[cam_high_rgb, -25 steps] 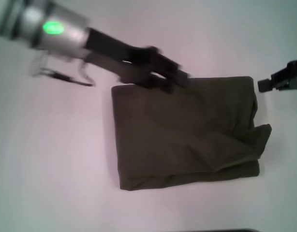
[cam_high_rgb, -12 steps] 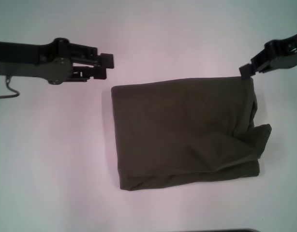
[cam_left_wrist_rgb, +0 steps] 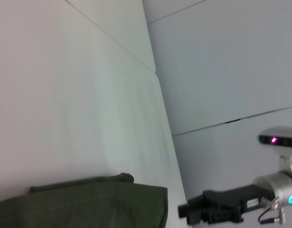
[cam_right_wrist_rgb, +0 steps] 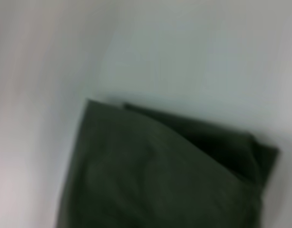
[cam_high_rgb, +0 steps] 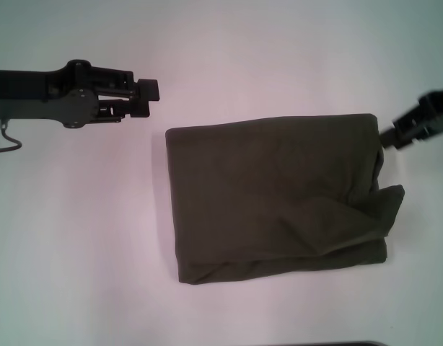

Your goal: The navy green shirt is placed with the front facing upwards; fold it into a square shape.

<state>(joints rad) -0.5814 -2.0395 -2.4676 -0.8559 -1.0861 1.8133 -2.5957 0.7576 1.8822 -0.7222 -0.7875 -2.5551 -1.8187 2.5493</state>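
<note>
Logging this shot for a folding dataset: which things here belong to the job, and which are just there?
Job:
- navy green shirt, folded into a rough rectangle
- left gripper, off the shirt's far left corner
- right gripper, beside its far right corner

Just there:
- white table

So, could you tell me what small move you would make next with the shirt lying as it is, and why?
Probably tuck in the loose flap. The navy green shirt lies folded into a rough rectangle, but on its right side a flap sticks out past the edge. The right gripper hovers near the far right corner, closest to it; the left gripper is off to the left, clear of the cloth.
</note>
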